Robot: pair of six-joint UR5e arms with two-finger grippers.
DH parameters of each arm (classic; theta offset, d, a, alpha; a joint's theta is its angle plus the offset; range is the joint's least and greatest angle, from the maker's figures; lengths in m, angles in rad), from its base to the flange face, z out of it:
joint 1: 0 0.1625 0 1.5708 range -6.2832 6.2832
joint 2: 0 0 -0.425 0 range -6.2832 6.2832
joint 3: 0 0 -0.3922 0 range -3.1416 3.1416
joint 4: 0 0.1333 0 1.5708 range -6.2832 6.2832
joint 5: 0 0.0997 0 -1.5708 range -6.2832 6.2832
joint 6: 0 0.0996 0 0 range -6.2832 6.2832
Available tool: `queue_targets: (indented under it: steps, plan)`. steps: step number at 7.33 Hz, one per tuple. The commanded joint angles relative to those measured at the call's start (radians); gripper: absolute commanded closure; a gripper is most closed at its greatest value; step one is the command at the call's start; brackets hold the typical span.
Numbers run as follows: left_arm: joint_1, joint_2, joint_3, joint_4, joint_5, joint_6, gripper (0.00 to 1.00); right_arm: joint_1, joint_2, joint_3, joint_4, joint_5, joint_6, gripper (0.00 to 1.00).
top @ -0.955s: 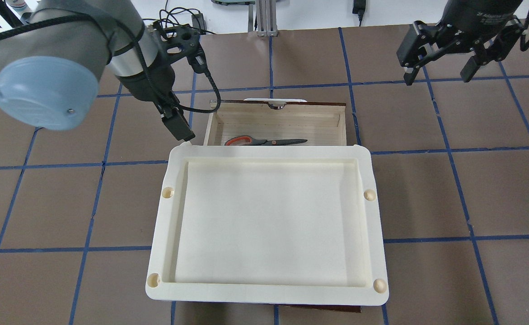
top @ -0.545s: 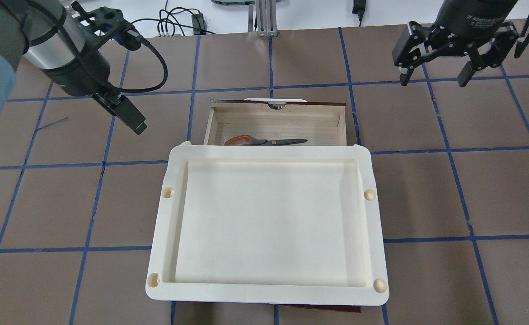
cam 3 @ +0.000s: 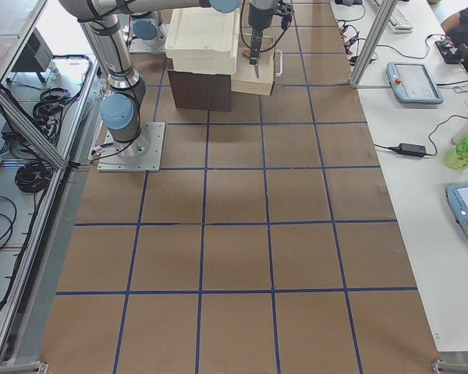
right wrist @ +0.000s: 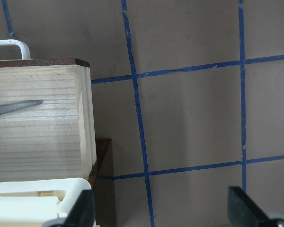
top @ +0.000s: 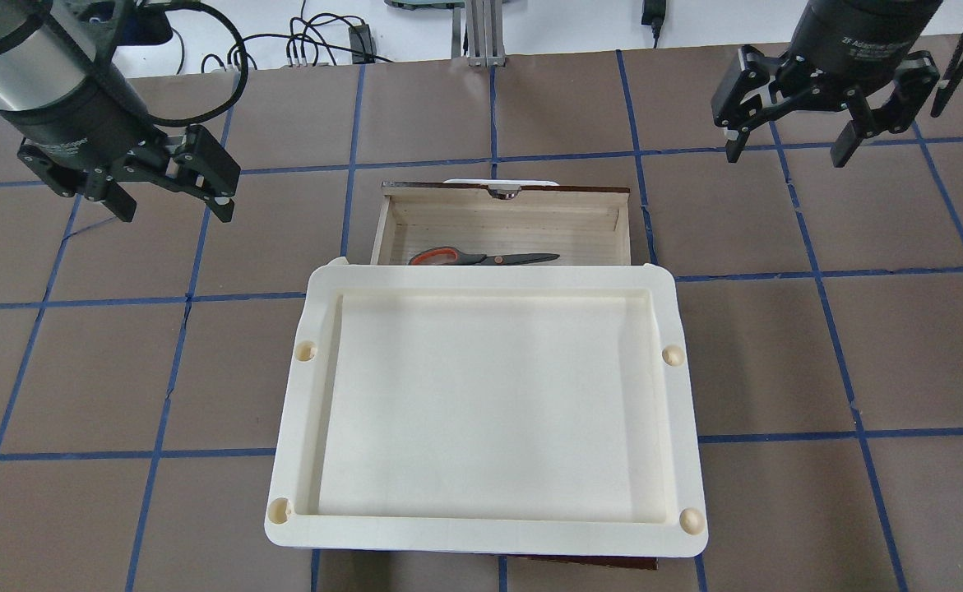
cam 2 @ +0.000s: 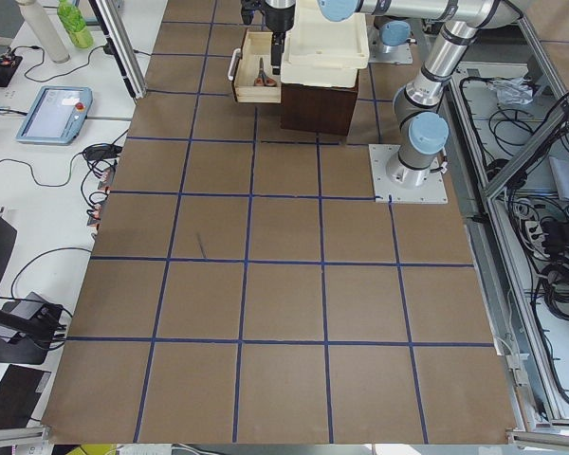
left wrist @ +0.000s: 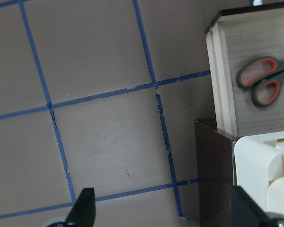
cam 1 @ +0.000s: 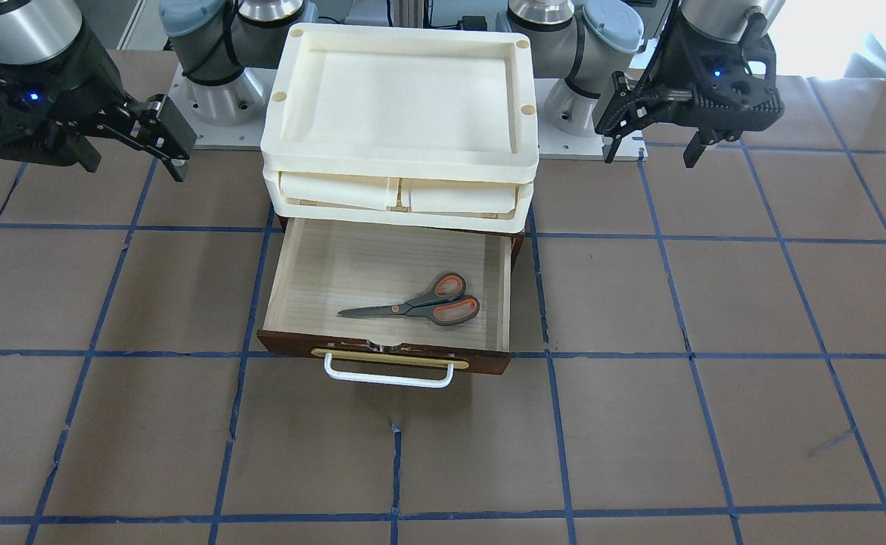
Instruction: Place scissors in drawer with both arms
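Note:
The scissors lie flat in the open drawer, loops toward the robot's left, blades toward its right. They also show in the overhead view and the left wrist view. The drawer is pulled out, and its white bar handle points away from the robot. My left gripper is open and empty above the table, left of the drawer. My right gripper is open and empty, up and right of the drawer. Neither touches anything.
Stacked cream plastic trays sit on the dark brown cabinet above the drawer. The robot bases stand behind it. Blue tape lines grid the brown table. Cables lie at the far edge.
My left gripper has drawn back from the drawer's left corner, moved left, and turned so both open fingers show. My right gripper has barely shifted. The scissors have not moved.

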Motion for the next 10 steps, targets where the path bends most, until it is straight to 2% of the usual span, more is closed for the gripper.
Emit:
queue_targets:
  steps: [1, 10]
  plan:
    - [-0.003, -0.012, 0.015, -0.026, 0.007, -0.056, 0.00, 0.001, 0.000, 0.003, 0.000, -0.001, 0.007, 0.00]
    - [-0.008, -0.015, 0.017, -0.023, -0.012, -0.058, 0.00, 0.001, -0.002, 0.007, 0.001, 0.001, 0.006, 0.00]
